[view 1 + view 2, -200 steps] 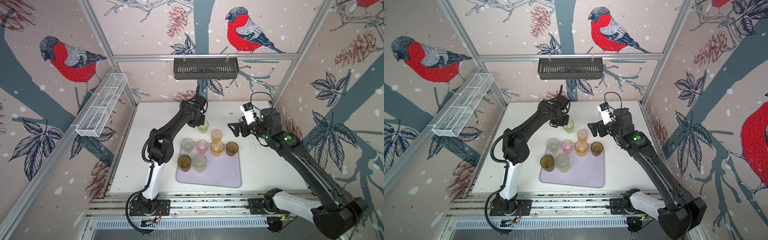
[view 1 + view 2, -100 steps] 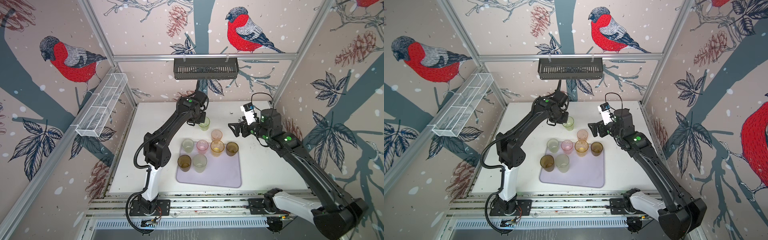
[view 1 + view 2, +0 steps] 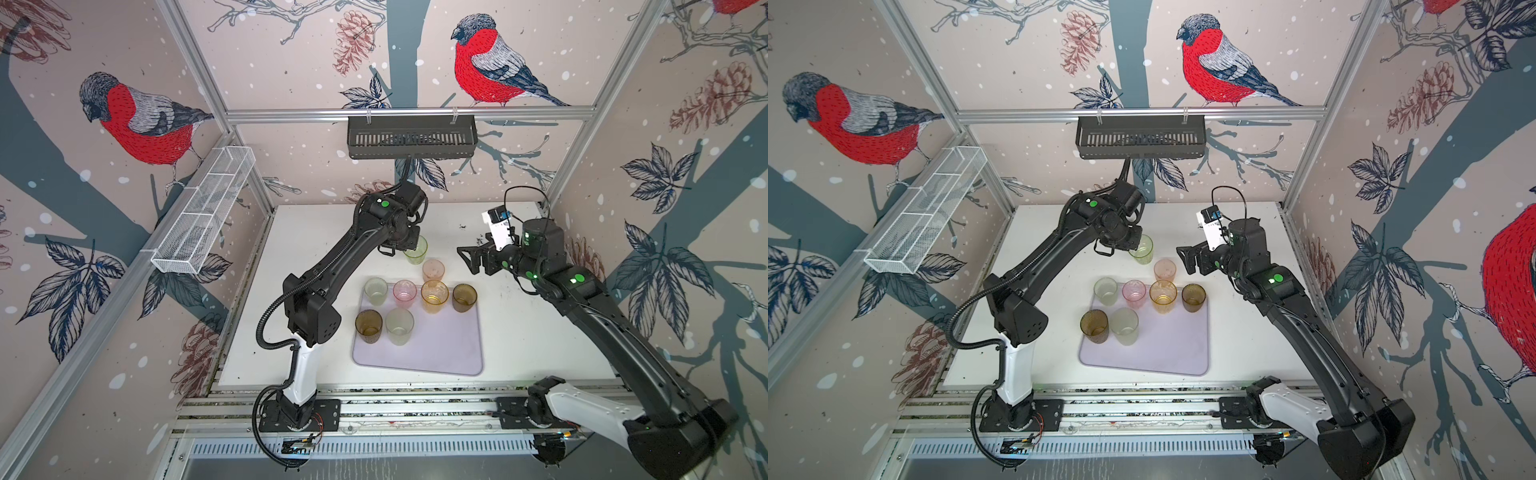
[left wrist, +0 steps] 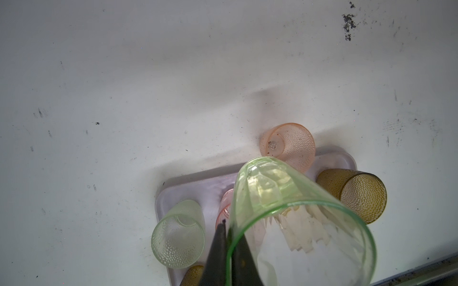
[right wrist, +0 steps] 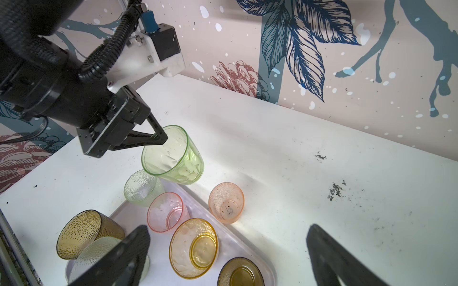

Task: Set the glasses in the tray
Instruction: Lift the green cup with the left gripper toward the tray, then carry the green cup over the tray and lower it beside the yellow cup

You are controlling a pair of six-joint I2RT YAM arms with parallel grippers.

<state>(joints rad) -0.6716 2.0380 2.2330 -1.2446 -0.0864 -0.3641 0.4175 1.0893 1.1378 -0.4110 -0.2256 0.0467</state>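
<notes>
Left claw (image 5: 160, 139) clamped on green glass (image 3: 417, 250) rim, glass tilted, just behind tray (image 3: 440, 353). Right claw (image 3: 466, 258) wide apart, empty. Peach glass (image 3: 433, 270) on table beside tray; six others inside.

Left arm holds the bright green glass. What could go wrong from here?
The left gripper pinches only the rim of the bright green glass, which hangs tilted; it may slip or swing.
The tray has a crowded far row; lowering there could topple the pink glass.
The peach glass stands off the tray, close to the held green glass; it could get knocked.
</notes>
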